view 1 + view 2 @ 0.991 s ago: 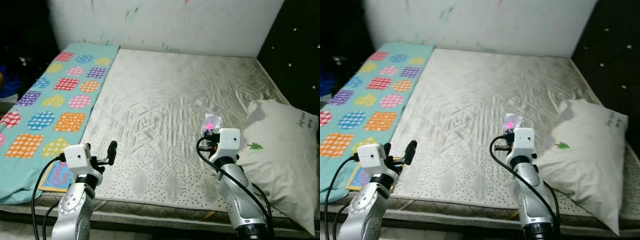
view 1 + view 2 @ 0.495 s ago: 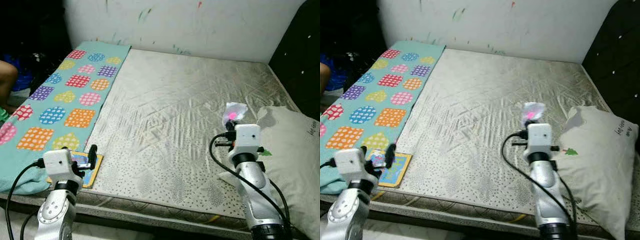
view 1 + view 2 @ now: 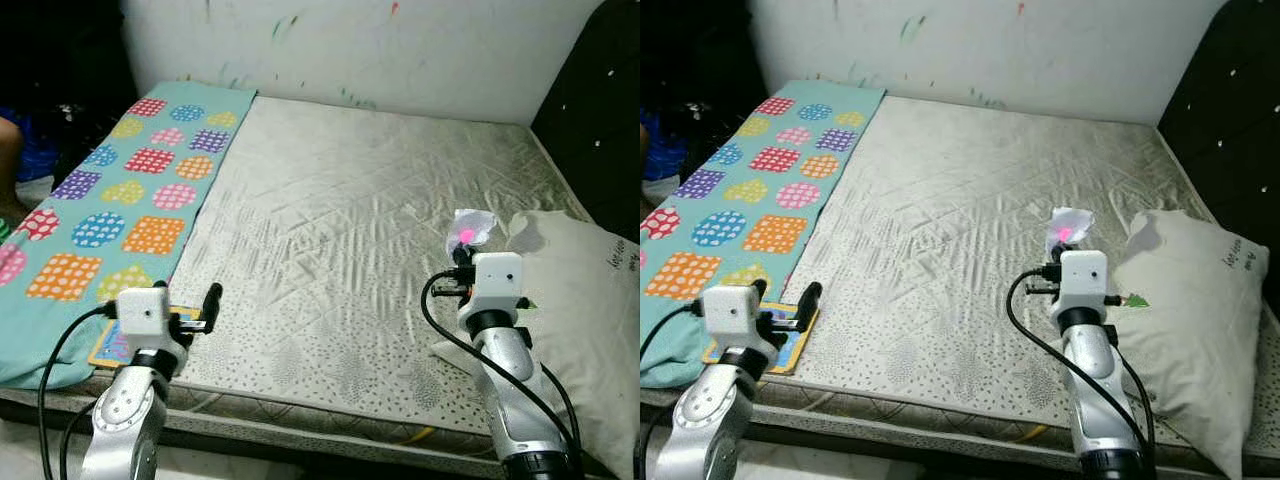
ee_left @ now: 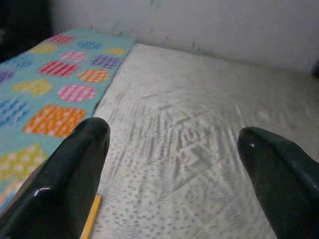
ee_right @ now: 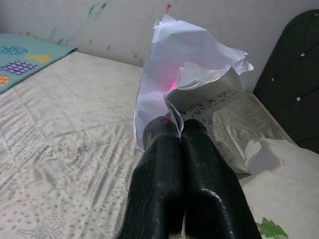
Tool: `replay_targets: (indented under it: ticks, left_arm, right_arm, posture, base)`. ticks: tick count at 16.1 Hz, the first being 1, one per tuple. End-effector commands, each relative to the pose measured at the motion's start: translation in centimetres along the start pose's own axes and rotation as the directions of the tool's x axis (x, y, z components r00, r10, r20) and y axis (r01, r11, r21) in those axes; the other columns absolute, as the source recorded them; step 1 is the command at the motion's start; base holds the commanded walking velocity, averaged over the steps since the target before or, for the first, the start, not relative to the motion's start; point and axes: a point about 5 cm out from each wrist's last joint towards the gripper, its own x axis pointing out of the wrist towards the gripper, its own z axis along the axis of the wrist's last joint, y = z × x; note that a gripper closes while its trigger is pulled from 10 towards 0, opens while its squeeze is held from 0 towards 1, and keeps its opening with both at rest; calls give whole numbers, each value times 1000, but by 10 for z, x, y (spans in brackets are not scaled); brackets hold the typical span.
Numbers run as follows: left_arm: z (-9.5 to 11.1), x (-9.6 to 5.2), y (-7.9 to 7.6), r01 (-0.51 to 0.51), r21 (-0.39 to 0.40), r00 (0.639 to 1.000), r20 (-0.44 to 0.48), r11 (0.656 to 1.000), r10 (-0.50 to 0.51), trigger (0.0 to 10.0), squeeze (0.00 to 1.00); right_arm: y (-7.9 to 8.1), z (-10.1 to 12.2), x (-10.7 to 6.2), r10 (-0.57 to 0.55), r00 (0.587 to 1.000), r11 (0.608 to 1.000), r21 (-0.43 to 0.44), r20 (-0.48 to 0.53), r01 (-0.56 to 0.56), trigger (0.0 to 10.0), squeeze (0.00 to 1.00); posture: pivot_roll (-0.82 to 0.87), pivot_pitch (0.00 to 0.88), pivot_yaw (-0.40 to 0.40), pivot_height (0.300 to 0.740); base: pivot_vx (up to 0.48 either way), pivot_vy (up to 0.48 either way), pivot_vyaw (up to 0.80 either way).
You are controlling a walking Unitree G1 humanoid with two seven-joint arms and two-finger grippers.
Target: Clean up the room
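My right gripper [image 5: 180, 128] is shut on a crumpled white paper [image 5: 189, 79] with a pink spot, held up over the mattress [image 3: 360, 210] beside the pillow [image 3: 590, 300]. The same paper [image 3: 468, 227] sticks up above the right wrist block in the eye views. My left gripper [image 4: 174, 142] is open with nothing between its fingers, low over the front left part of the mattress. Next to it, a colourful flat book [image 3: 790, 335] lies at the mattress's front edge.
A teal blanket [image 3: 130, 180] with coloured patches covers the left strip of the bed. A white wall [image 3: 380, 40] stands behind, and a black headboard [image 3: 600, 90] on the right. Part of a person [image 3: 10, 170] shows at the far left edge.
The camera view has shifted slightly. My left gripper sits a little further right than half a second ago. The right gripper still grips the paper.
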Motion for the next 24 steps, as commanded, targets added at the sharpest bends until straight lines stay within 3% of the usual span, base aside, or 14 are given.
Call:
replay_targets:
  ticks: [1, 2, 4, 8, 10, 15, 24]
  left_arm:
    - [6, -6, 16, -108, -28, 994, 25, 994, 109, 10000, 0]
    - [6, -11, 20, -137, -28, 990, 33, 990, 138, 10000, 0]
    - [5, -13, 10, -70, 28, 997, 42, 997, 69, 10000, 0]
    - [12, -7, -4, -9, -24, 999, 47, 1000, 11, 10000, 0]
    - [9, -9, -4, -22, -49, 999, 34, 999, 24, 10000, 0]
    - [7, -13, 0, -27, -23, 1000, 12, 999, 28, 10000, 0]
    - [1, -11, -1, -9, -26, 999, -38, 1000, 8, 10000, 0]
  right_arm:
    - [-8, 3, 0, -35, 999, 999, 5, 19, 35, 10000, 0]
    - [-8, 0, 0, -37, 999, 999, 13, 11, 37, 10000, 0]
    - [-12, 2, 0, -80, 996, 997, 6, 33, 80, 10000, 0]
    - [-15, -1, -2, -66, 997, 998, -6, 27, 66, 10000, 0]
    - [-8, 0, -1, -36, 999, 999, -10, 36, 37, 10000, 0]
    - [-4, -3, 0, -16, 1000, 1000, -1, 19, 16, 10000, 0]
    - [5, -6, -1, 14, 1000, 1000, 7, 7, -14, 10000, 0]
  posture:
    - [-107, 0, -55, 740]
    - [-98, 0, -59, 740]
    - [-101, 0, -61, 740]
    - [-111, 0, -70, 740]
    - [-113, 0, -75, 740]
    - [-108, 0, -73, 740]
    - [-109, 0, -51, 740]
  base:
    - [0, 0, 0]
    - [0, 0, 0]
    - [0, 0, 0]
    - [0, 0, 0]
    - [0, 0, -353]
    - [0, 51, -738]
    - [0, 290, 0]
